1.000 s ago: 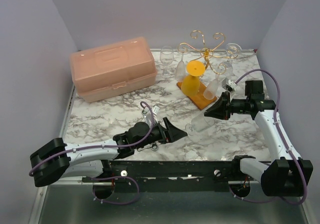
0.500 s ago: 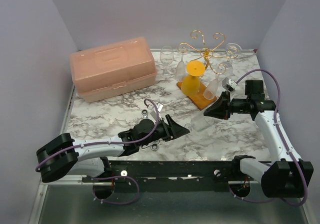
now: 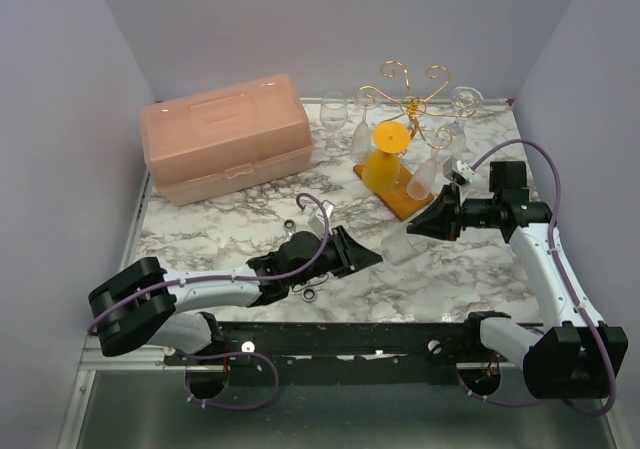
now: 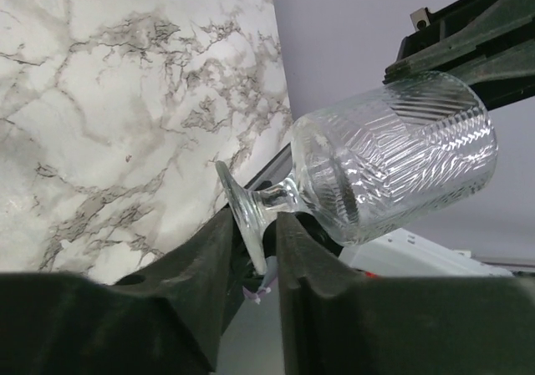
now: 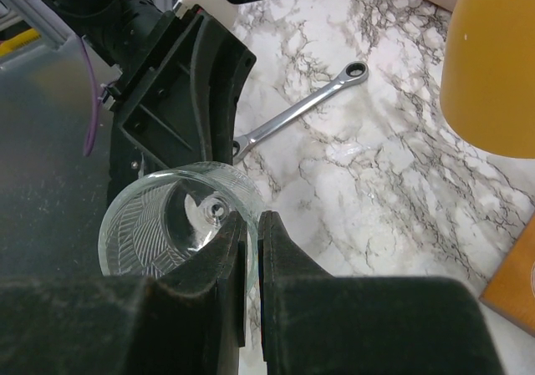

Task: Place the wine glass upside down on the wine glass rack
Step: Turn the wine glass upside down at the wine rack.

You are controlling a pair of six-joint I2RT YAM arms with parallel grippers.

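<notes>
Right end effector pinches the wine glass rim, while left end effector flanks its foot, grip unclear.

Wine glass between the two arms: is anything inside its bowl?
Nothing shows inside the wine glass: only its ribbed wall and stem joint. The right gripper covers its near rim.

The marble tabletop was narrow between the pink box and the wine glass rack, with a clear wine glass in the gap. The rack's near side was crowded: a yellow glass hung in front, a clear glass left of it, a second clear glass right. Nearer in, the wine glass bridged the left gripper and right gripper, blocking the middle. A ratchet wrench lay beside the left gripper.
</notes>
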